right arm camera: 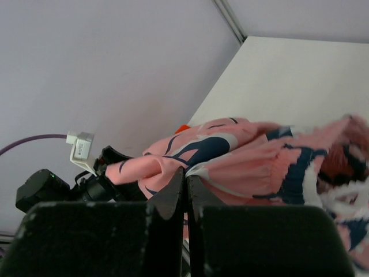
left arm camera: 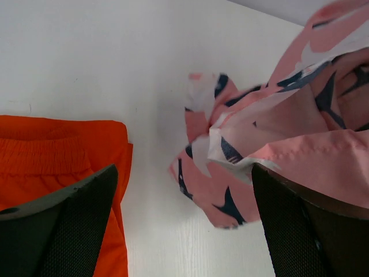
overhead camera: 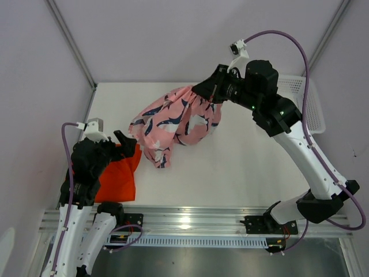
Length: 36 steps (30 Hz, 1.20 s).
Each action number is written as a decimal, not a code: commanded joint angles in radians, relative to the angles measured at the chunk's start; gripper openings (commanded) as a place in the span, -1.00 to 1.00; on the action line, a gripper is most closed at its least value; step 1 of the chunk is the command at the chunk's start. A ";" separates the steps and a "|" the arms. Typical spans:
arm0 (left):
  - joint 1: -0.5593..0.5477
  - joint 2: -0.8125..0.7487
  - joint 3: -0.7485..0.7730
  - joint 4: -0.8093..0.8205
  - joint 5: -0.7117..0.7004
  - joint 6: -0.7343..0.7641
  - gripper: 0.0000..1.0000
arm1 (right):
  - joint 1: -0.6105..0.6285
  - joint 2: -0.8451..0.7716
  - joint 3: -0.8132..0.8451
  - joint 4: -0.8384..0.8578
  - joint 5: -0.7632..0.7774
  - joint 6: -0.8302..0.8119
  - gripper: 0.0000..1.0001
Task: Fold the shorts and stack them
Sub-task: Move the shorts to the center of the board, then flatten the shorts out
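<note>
Pink shorts (overhead camera: 176, 124): pinched in my right hand (overhead camera: 210, 94), lifted near far edge of table (overhead camera: 248, 167).
Orange shorts (overhead camera: 118, 176): near-left corner.
Left hand (overhead camera: 125, 143): fingers spread wide.

The flat shorts (overhead camera: 118, 176) lie on the surface (overhead camera: 242, 161) at its near-left corner. The left pincer (overhead camera: 124, 141) hangs over their far edge. The lifted shorts (overhead camera: 176, 124) hang from the right pincer (overhead camera: 210, 92) above the far middle, just right of the flat shorts, with a strip of surface between the two. The basket (overhead camera: 311, 104) sits at the far-right edge, behind the right arm.
</note>
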 commanded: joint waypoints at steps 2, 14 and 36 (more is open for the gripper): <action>-0.001 -0.012 0.002 0.025 -0.003 0.008 0.98 | -0.015 -0.069 0.035 0.081 -0.109 0.049 -1.00; 0.001 -0.007 0.008 0.023 -0.003 0.008 0.98 | 0.213 -0.291 -0.748 0.104 -0.135 -0.043 -0.41; -0.001 0.089 0.013 0.017 0.109 -0.009 0.98 | -0.019 -0.302 -0.873 -0.036 0.023 -0.192 0.42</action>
